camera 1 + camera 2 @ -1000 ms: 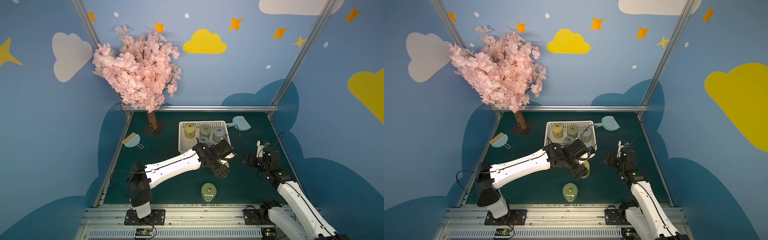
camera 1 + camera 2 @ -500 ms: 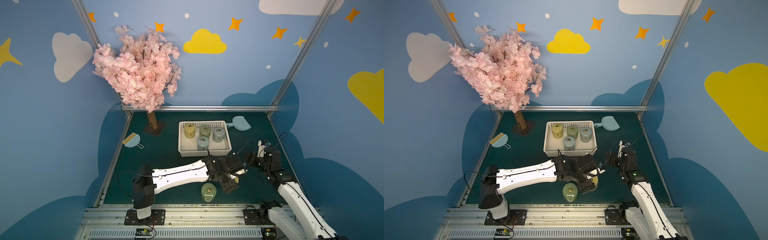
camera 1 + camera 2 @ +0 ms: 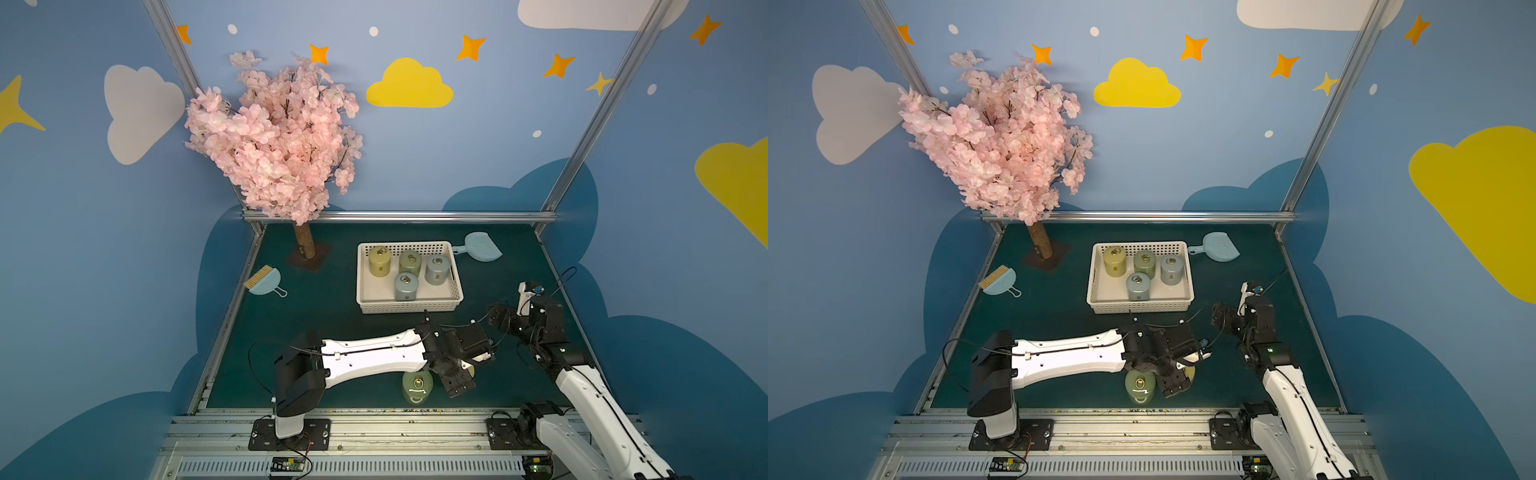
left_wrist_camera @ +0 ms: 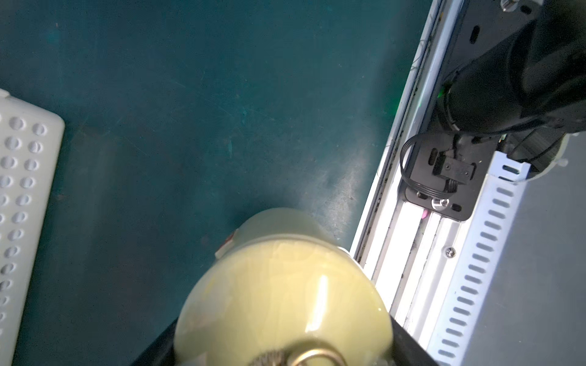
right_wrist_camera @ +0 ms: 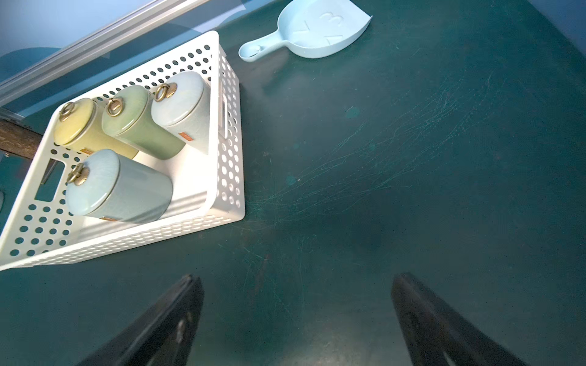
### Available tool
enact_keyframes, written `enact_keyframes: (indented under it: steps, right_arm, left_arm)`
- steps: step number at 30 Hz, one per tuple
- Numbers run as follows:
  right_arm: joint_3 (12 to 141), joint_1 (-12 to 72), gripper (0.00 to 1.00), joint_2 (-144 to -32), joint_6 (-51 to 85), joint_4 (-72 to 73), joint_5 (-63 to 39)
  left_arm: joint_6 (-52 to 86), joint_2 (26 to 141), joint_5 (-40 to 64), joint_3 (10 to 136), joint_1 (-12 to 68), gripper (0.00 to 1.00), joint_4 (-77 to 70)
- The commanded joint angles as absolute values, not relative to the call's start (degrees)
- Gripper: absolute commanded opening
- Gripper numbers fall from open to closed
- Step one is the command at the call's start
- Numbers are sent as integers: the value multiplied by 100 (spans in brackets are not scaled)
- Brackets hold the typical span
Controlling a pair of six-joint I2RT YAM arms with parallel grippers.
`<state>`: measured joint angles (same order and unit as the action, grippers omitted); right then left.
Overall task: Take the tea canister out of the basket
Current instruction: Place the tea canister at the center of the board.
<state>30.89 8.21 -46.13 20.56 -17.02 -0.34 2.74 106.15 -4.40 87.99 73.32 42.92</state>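
Just now the left gripper [image 3: 460, 376], clamped on a pale yellow-green glazed tea canister [image 4: 285, 301], had swung from the white perforated plastic basket [image 3: 409, 306] to the front of the dark green table [image 3: 332, 316], so seemingly only set-down remained. The right gripper [image 5: 296, 277] hung spread, empty.

A pink blossom tree [image 3: 274, 137] stood at the 11 o'clock corner of the green desk [image 3: 332, 316]. A pale blue dustpan [image 3: 482, 248] lay at 1 o'clock. A blue brush [image 3: 264, 282] lay at 9 o'clock, handle pointing to 4 o'clock.
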Motion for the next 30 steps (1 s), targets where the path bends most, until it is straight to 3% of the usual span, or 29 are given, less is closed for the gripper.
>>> enact_keyframes:
  steps: [1,30]
  right_arm:
    - [3038,782,99,-4536,2070,-1670,-70]
    - [3002,767,98,-4522,2070,-1613,-123]
  left_arm:
    - [232,10598,-449,8808,7382,46,3940]
    - [342,10828,-466,8446,7550,48,3797]
